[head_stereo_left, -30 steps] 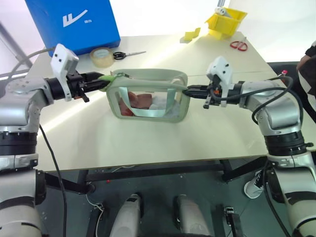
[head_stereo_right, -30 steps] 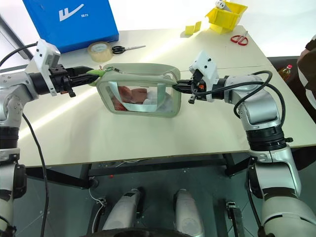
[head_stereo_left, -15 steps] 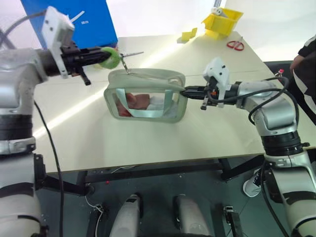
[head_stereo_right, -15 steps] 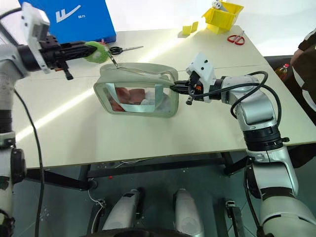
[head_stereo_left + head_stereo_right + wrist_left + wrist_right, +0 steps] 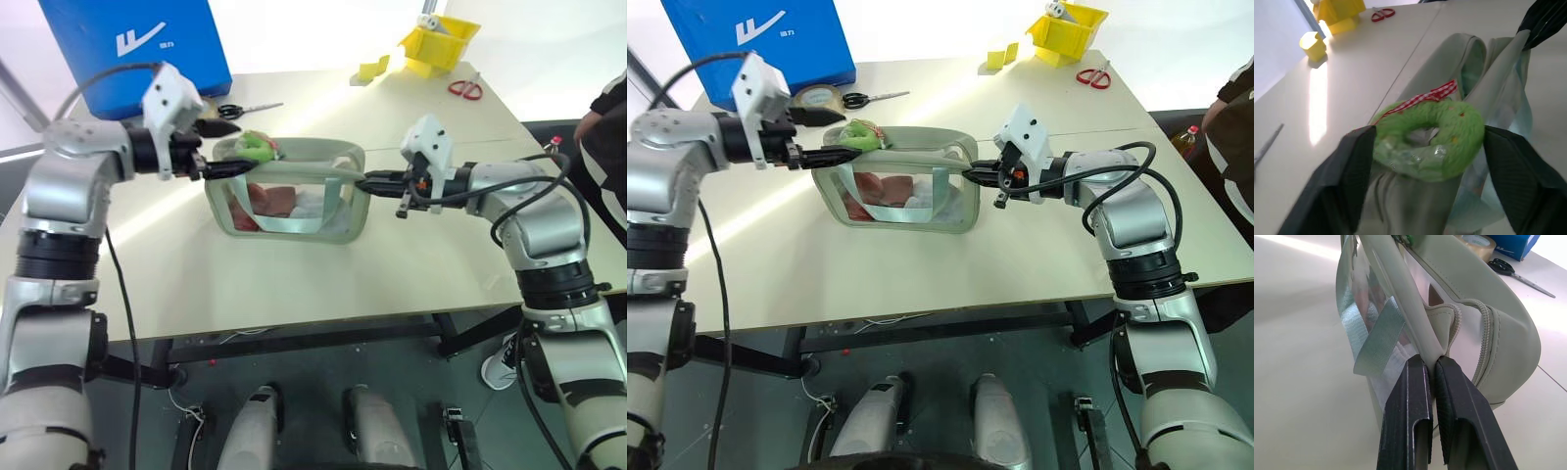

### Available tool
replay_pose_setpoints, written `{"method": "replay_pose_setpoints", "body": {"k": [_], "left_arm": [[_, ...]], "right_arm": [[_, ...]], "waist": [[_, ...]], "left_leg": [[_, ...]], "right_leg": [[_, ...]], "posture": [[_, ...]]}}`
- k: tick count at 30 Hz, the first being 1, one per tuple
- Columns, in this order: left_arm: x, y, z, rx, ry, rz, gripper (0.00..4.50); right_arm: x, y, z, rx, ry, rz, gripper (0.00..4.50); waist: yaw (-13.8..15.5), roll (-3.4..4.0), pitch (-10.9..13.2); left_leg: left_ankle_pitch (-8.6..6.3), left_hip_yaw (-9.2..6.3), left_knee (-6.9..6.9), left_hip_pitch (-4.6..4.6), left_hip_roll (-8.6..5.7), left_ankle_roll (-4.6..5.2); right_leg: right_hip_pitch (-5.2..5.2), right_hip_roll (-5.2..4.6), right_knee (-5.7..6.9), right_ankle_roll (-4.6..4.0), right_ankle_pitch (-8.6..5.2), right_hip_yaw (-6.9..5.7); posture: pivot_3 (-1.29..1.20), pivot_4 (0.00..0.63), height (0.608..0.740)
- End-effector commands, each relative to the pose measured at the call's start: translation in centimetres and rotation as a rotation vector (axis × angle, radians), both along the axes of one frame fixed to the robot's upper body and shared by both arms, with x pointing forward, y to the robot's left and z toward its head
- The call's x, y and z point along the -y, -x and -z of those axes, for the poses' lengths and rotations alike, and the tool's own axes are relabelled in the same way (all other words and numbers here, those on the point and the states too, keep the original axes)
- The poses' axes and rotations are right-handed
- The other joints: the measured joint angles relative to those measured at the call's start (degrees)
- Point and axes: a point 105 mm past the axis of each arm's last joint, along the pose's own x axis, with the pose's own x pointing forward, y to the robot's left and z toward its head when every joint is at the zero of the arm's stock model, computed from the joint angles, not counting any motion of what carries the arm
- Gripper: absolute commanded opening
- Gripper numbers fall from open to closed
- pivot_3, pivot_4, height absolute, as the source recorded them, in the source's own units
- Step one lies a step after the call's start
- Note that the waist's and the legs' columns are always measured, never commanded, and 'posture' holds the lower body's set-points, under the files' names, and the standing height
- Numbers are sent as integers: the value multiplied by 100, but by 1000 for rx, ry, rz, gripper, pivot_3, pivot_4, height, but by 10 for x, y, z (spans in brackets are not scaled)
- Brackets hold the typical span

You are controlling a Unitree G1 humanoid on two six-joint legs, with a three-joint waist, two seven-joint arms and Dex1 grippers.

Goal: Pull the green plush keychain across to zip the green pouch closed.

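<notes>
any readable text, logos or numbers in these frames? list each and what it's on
No whole word or number reads.
Blue box: a white slanted mark shaped like an "F" or a wing; the small white characters beside it are too small to read.
Green pouch, green plush keychain, yellow bin, tape roll: no text seen.

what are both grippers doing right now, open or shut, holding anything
Left gripper: open, fingers either side of the lime-green fuzzy ring keychain, not clamping it.
Right gripper: shut on the pale sage-green fabric pouch, at its end.
</notes>
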Motion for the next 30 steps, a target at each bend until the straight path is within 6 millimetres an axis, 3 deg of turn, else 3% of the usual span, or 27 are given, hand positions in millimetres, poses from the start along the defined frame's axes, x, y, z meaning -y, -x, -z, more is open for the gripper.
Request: {"method": "replay_pose_setpoints", "body": {"k": [1, 5, 10, 14, 17, 23, 29, 30], "left_arm": [[-23, 8, -19, 43, -13, -47, 4013], [-37, 17, 15, -50, -83, -55, 4013], [-33, 8, 49, -95, -46, -94, 4013], [-26, -3, 55, -83, 9, -116, 4013], [-27, -8, 52, -64, 33, -134, 3148], [-29, 1, 45, -66, 42, -117, 51], [-33, 22, 48, -94, 19, -139, 51], [-33, 26, 50, -104, 16, -136, 0]], "right_arm": [[-3, 3, -11, 46, 1, -18, 0], [-2, 4, -12, 45, 4, -19, 0], [-3, 5, -13, 42, 9, -23, 0], [-3, 6, -13, 38, 13, -25, 0], [-3, 7, -13, 33, 16, -26, 0], [-3, 7, -11, 30, 17, -18, 0], [-9, 0, -15, 36, -23, -3, 0], [-10, 0, -16, 33, -31, -11, 747]], "waist": [[0, 0, 0], [4, 2, -1], [39, -1, -1], [31, -1, -1], [17, -1, -1], [20, -1, -1], [-12, 0, 0], [-5, 0, 0]], "left_leg": [[0, 0, -1, 0, 0, 0], [0, 1, -2, 0, 0, 0], [2, -2, 1, 3, 0, 3], [4, -1, 5, 3, -1, 2], [4, -2, 4, 3, 0, 2], [4, -1, 1, 2, -1, 2], [4, 0, -3, 1, 1, 2], [4, -1, -5, 1, 2, 2]], "right_leg": [[-1, 0, 0, 0, 0, 0], [-1, -1, -1, 0, -1, 1], [4, -1, 2, -3, 0, -1], [7, -3, 1, -5, 1, 1], [5, -2, 2, -4, 2, 0], [2, -2, 2, -3, 2, 0], [-3, -3, 3, -3, 2, 2], [-4, -1, 3, -3, 2, 2]], "posture": [[0, 150, 740], [0, 150, 740], [0, 150, 740], [0, 150, 740], [0, 150, 740], [0, 150, 740], [0, 150, 740], [0, 150, 740]]}}
